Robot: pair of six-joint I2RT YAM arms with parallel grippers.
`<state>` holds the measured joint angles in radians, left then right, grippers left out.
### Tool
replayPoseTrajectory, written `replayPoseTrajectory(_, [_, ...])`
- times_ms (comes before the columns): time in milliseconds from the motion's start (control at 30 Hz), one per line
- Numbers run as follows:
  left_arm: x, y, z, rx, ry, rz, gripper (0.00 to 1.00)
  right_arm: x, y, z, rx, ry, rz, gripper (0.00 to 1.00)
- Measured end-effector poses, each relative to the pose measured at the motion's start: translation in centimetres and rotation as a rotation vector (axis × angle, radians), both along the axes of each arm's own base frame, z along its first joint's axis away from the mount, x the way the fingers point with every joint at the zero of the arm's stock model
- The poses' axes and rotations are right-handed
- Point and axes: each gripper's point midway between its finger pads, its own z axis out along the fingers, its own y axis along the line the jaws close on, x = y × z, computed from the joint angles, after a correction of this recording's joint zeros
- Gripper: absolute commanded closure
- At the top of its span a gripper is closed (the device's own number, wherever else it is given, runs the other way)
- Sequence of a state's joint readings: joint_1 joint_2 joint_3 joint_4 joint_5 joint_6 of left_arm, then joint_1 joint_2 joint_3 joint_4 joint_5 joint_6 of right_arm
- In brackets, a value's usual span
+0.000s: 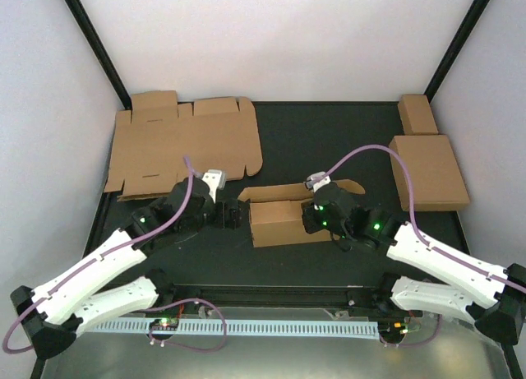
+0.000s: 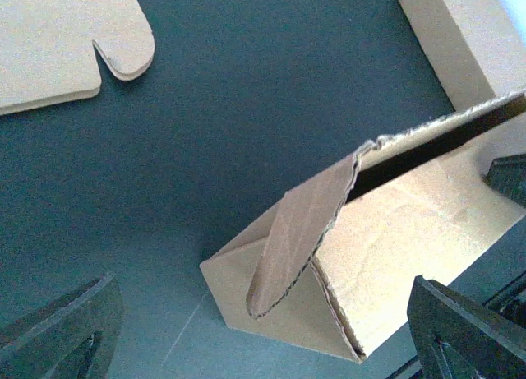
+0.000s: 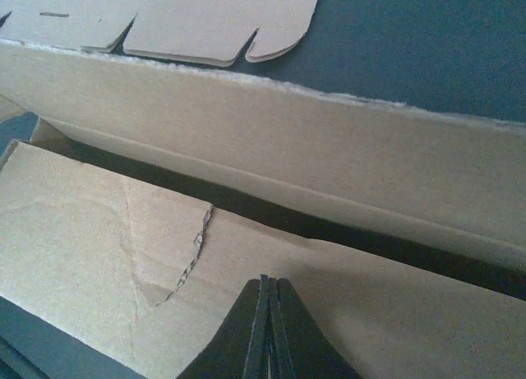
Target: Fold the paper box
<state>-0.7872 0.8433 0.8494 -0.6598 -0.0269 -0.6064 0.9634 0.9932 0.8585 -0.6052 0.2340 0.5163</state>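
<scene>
mid-fold: the half-folded paper box [image 1: 278, 219] lies between the pincers, just ahead of the left pincer [image 1: 236, 215], which is wide open and empty. the right pincer [image 3: 267, 309] is closed, tips on the box's inner panel. next probably needs the left one to push the rounded end flap [image 2: 296, 247] inward with the right bracing the box.

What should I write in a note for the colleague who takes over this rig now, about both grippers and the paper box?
Left gripper: open, empty, close to the left end of the paper box.
Right gripper: shut, nothing seen between its fingers, tip over the box's inner panel at the right end.
Box: mid-table, between the two grippers.
Done: sides stand up; the rounded tab at the left end is not yet bent inward.
Left: the top is open and the long flap is not tucked in.
A flat cardboard sheet lies at the far left.
</scene>
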Motion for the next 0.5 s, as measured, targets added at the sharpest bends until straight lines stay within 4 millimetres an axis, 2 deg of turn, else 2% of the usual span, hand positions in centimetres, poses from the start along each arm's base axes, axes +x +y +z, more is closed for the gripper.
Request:
replayPoseTrajectory(400, [-0.90, -0.43, -0.79, 0.059, 0.009, -0.027, 0.04, 0.36, 0.03, -0.03, 0.016, -0.012, -0.021, 0.98])
replayPoseTrajectory(500, [-0.82, -0.67, -0.48, 0.070, 0.006, -0.028, 0.08, 0.42, 0.11, -0.20, 0.019, -0.011, -0.023, 0.98])
